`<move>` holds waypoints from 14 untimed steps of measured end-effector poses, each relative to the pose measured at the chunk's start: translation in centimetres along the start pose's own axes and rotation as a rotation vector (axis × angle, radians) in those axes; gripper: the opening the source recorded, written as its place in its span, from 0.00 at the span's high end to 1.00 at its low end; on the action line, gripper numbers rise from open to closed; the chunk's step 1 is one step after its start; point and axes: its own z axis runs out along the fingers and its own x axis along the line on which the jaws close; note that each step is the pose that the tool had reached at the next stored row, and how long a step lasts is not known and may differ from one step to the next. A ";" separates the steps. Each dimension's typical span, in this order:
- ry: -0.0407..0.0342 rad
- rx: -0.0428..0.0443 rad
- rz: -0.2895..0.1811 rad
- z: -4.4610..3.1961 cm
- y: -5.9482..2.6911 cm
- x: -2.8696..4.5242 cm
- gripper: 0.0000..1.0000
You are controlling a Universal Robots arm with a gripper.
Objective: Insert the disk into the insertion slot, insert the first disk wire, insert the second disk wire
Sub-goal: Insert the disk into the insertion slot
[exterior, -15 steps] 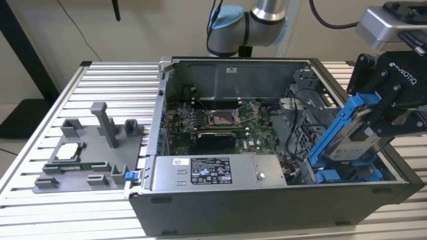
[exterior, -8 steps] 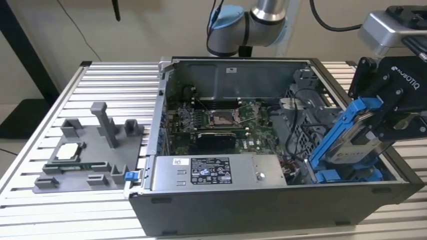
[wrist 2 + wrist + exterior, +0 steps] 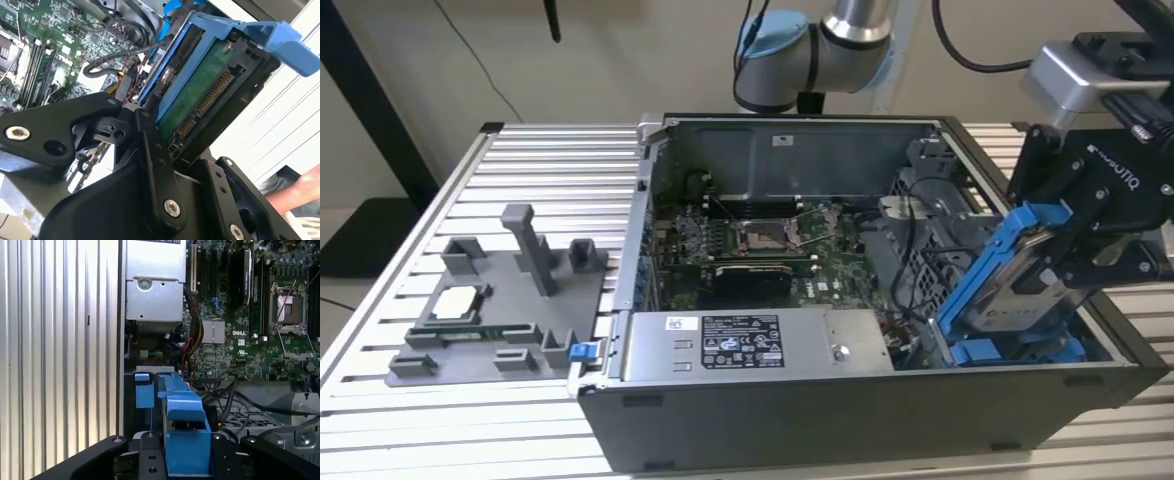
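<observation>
Clearly I'm on step one: my gripper, jaws clamped on the disk, holds it tilted over the insertion slot at four o'clock in the computer case; seating it, I judge, calls for levelling first

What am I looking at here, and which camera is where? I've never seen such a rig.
A robot arm works over an open computer case on a slatted metal table. The exterior view looks on from off the arm; both wrist views ride on it. Its black jaws are shut on the disk, a silver drive in a blue carrier, held tilted over the insertion slot at the exterior view's right. Inside the case are the motherboard and a grey power-supply box. A grey parts fixture sits on the table at the exterior view's left.
</observation>
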 end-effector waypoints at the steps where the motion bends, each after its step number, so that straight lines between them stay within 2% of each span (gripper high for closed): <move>1: -0.0003 0.0000 0.000 0.19 -0.01 -0.04 1.00; 10: -0.0008 -0.0002 -0.001 1.84 -0.09 -0.04 1.00; 14: -0.0007 -0.0002 -0.002 1.97 -0.10 -0.03 1.00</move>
